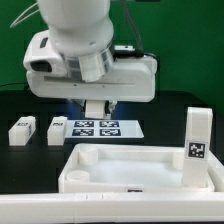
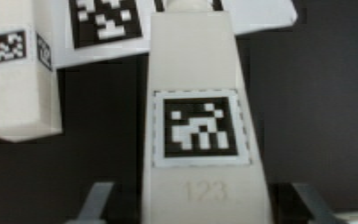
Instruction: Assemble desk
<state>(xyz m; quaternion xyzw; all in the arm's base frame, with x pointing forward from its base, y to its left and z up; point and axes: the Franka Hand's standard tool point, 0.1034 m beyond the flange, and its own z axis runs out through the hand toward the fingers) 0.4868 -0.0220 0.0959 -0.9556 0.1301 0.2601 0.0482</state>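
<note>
In the exterior view, the robot arm (image 1: 75, 35) reaches down from above over the black table (image 1: 165, 128). Its pincer (image 1: 97, 112) hangs just over the marker board (image 1: 122, 128), which lies flat in the middle of the table. A short white piece, the held leg (image 1: 97, 106), shows at the pincer's tip, though the view is too coarse to separate it cleanly from the fingers. Toward the exterior view's left, two more legs lie on their sides. The outer lying leg (image 1: 22, 130) is well apart from the board, and the inner lying leg (image 1: 55, 129) is just beside the board's edge. The two are near each other but not touching. In the foreground sits the desk top (image 1: 72, 168), a wide white rimmed tray with its hollow side up. The upright leg (image 1: 197, 128) stands at its end on the exterior view's right, a black-and-white tag (image 1: 197, 152) facing the camera. In the wrist view, the held leg (image 2: 197, 90) fills the middle and narrows away from the camera, with a square tag on its face. The pincer (image 2: 201, 200) is pinching its near end, and the dark fingers (image 2: 105, 200) stand against either side. Beyond it lie a lying leg (image 2: 19, 85), which I cannot match to either of the two, and the board's tags.
</note>
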